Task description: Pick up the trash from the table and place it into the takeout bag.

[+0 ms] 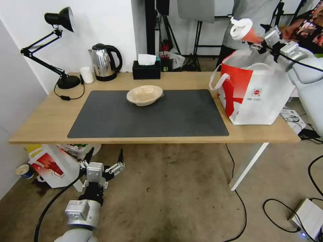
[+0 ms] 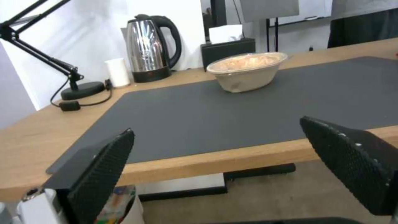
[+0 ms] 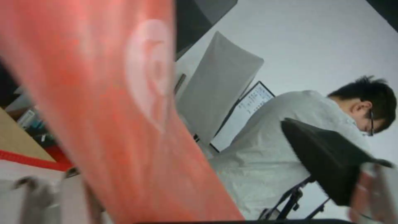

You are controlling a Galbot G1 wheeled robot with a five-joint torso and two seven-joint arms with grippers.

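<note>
The right gripper, clamped on the tilted red drink cup, hung above the open takeout bag at the table's right end, the beige bowl sat on the mat, and the left gripper waited wide open below the front edge.

My left gripper: black textured fingers, silver-white knuckle block behind them, black cable trailing. Right gripper: silver-grey links, pale grey arm shell behind.
</note>
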